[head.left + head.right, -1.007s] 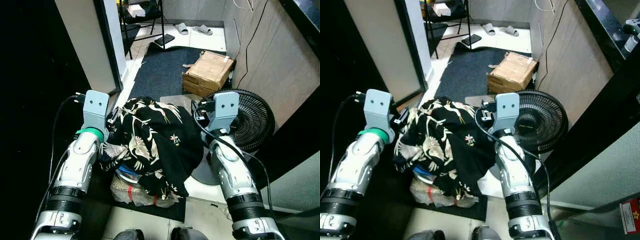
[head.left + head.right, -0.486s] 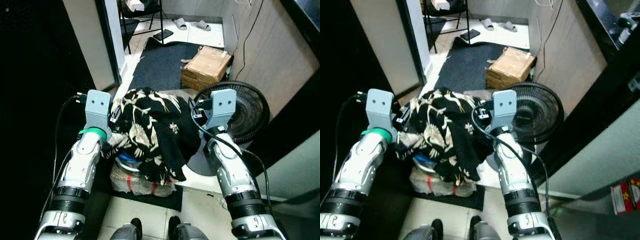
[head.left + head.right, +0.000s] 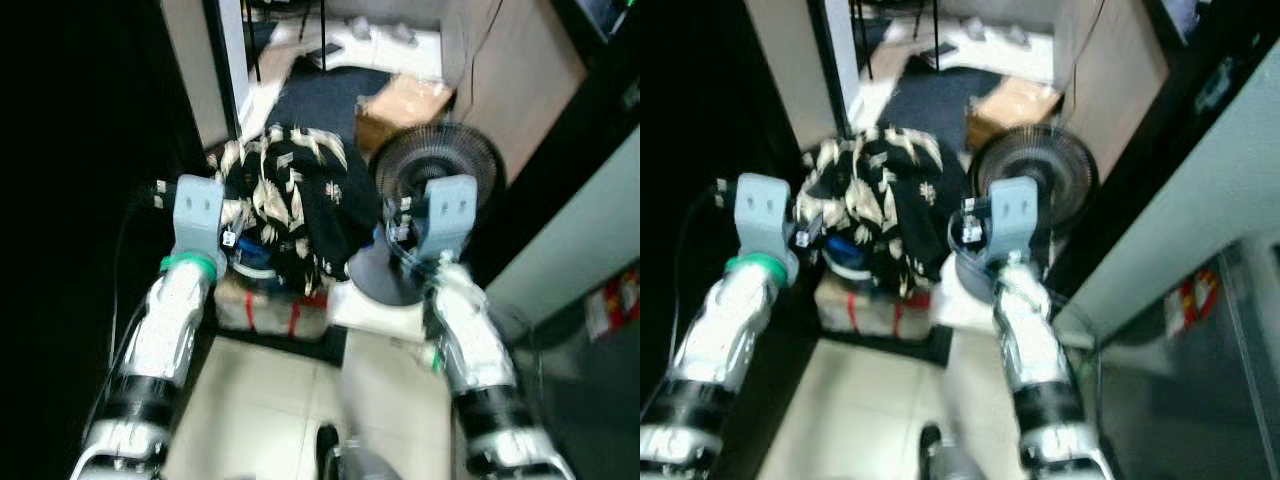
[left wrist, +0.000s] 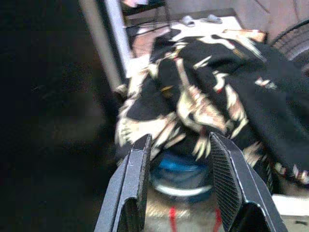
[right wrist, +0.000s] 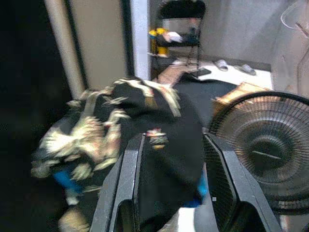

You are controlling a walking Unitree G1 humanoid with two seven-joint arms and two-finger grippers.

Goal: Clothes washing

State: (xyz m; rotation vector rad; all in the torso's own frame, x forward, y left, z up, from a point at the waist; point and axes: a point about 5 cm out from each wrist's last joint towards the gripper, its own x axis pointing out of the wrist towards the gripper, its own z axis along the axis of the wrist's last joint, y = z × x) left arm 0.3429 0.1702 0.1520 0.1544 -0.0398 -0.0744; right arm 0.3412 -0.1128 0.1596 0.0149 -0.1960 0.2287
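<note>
— It has backed off, hasn't it? A second ago the black garment with the cream crane print [image 3: 300,195] sat close under its head camera; now the pile is further up the view, more pale floor tile [image 3: 270,400] shows below, and everything is smeared.

— Yes, the whole view has shifted, so I'd put it down to the robot stepping or straightening, not the clothes moving. The garment lies heaped over a blue-and-white round tub [image 4: 181,169], which stands on a plastic-wrapped bundle with red bands [image 3: 265,310], on the floor beside the round black wire-caged fan [image 3: 435,165].

— Is it holding anything?

— No. The left hand [image 4: 177,186] has its two black fingers spread with nothing between them, pointing at the near edge of the cloth but apart from it. The right hand [image 5: 171,181] is likewise spread and empty, aimed at the dark side of the heap next to the fan.

— So which step is this?

— I'd say the move back from the laundry, with empty hands. Next it needs to back further away from the heap with both hands empty, keeping the right one off the fan cage.
</note>
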